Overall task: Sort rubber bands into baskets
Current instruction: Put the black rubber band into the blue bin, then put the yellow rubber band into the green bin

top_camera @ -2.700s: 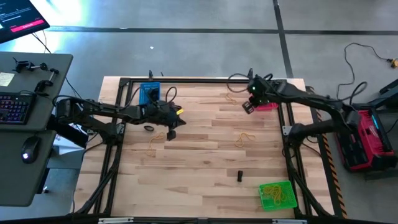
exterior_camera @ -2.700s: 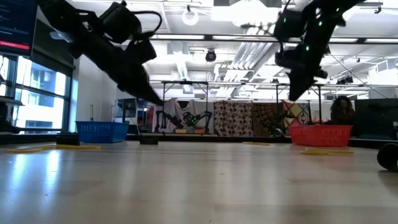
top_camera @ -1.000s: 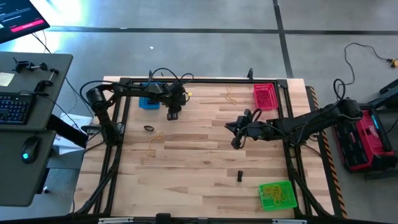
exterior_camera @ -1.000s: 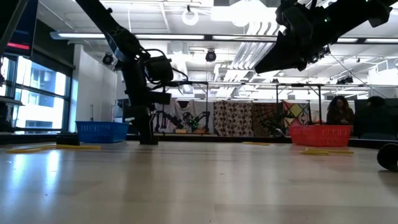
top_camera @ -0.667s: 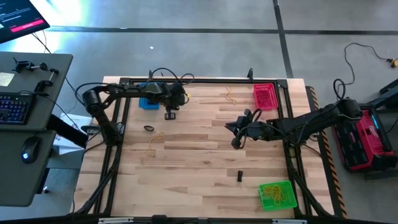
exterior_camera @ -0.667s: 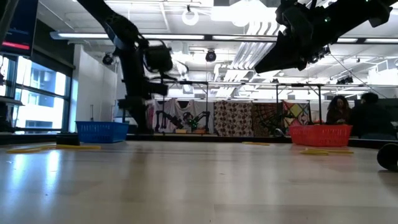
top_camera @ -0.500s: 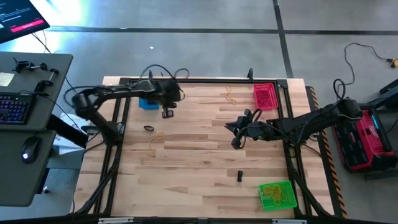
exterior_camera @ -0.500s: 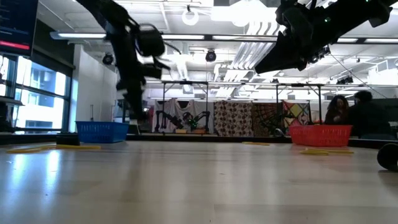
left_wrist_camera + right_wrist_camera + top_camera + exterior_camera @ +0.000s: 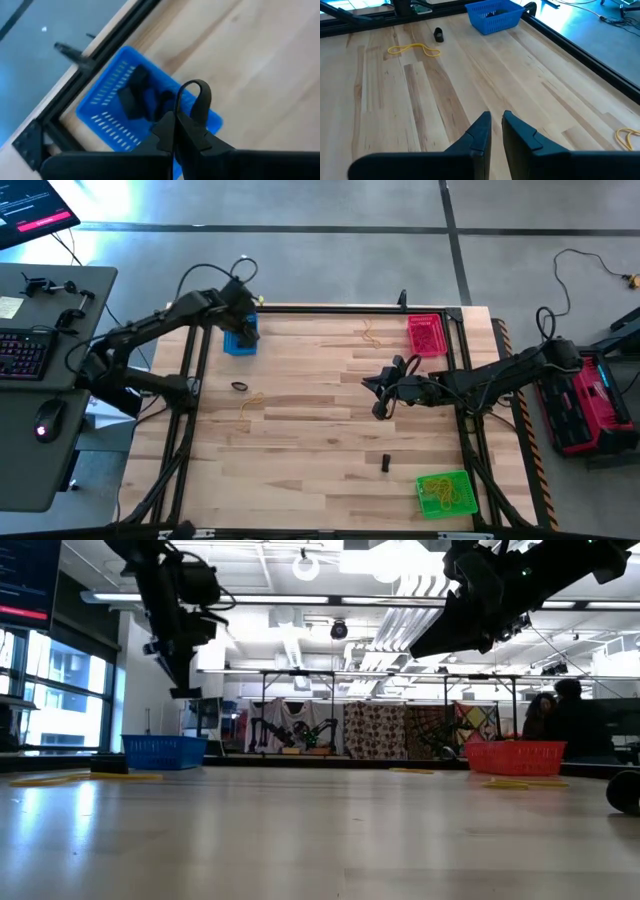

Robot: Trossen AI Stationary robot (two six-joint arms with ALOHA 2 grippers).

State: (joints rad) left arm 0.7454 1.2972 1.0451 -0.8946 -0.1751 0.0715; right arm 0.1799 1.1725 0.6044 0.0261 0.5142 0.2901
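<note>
pale wood table [image 9: 330,430], apparently workshop behind

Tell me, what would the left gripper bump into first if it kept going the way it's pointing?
Probably the blue basket: the left gripper, shut on a black rubber band, points down at it, though depth is unclear.

Left gripper pinching a black band above the blue basket

The left gripper [image 9: 175,122] has its dark fingers pressed together on a thin black rubber band loop [image 9: 196,97] arching at their 1 o'clock. Behind it, at 10 o'clock, the blue rectangular plastic mesh basket [image 9: 102,120], holding dark items, sits on the light wooden table [image 9: 260,65] beside the black metal frame rail [image 9: 100,47].
</note>
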